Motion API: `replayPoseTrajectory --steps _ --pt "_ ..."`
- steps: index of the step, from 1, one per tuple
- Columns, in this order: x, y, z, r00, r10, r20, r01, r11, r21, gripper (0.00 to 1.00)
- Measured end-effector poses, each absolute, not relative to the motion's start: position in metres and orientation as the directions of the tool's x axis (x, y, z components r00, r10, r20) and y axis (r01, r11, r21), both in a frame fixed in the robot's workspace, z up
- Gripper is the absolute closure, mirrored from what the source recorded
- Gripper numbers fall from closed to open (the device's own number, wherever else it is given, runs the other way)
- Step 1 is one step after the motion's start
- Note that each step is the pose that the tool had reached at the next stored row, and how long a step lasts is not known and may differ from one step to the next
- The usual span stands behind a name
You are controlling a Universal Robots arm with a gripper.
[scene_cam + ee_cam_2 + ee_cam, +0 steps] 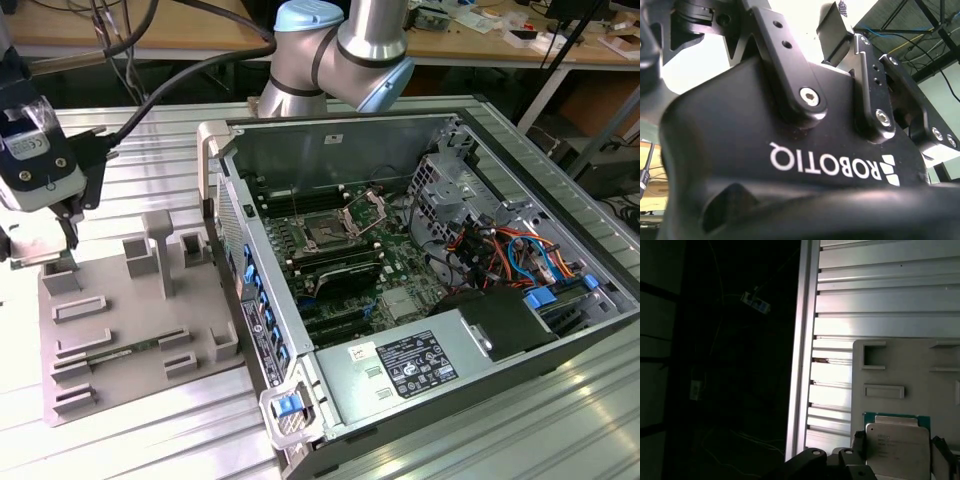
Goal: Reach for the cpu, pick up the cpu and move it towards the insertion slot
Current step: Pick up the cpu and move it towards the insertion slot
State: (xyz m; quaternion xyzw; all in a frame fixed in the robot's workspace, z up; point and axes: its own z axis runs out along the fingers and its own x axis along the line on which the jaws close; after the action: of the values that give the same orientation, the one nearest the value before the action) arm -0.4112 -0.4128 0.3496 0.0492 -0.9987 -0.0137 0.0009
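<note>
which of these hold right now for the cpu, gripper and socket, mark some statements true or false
1. The cpu sits in the insertion slot. False: it is at the grey fixture plate, by the gripper.
2. The gripper is over the grey fixture plate, on the exterior view's left. True.
3. The insertion slot is inside the open computer case. True.
4. The gripper reaches into the computer case. False: it is outside it.

Robotics lab, open computer case [340, 150] on ribbed aluminium table [150, 440], cable-strewn wooden benches [60, 35] behind
</note>
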Motion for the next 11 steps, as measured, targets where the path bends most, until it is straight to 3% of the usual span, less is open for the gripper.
replayPoseTrajectory --steps 11 --pt "-0.4112 -0.4128 0.3576 -0.995 -0.098 0.0 -0.098 0.995 0.027 0.45"
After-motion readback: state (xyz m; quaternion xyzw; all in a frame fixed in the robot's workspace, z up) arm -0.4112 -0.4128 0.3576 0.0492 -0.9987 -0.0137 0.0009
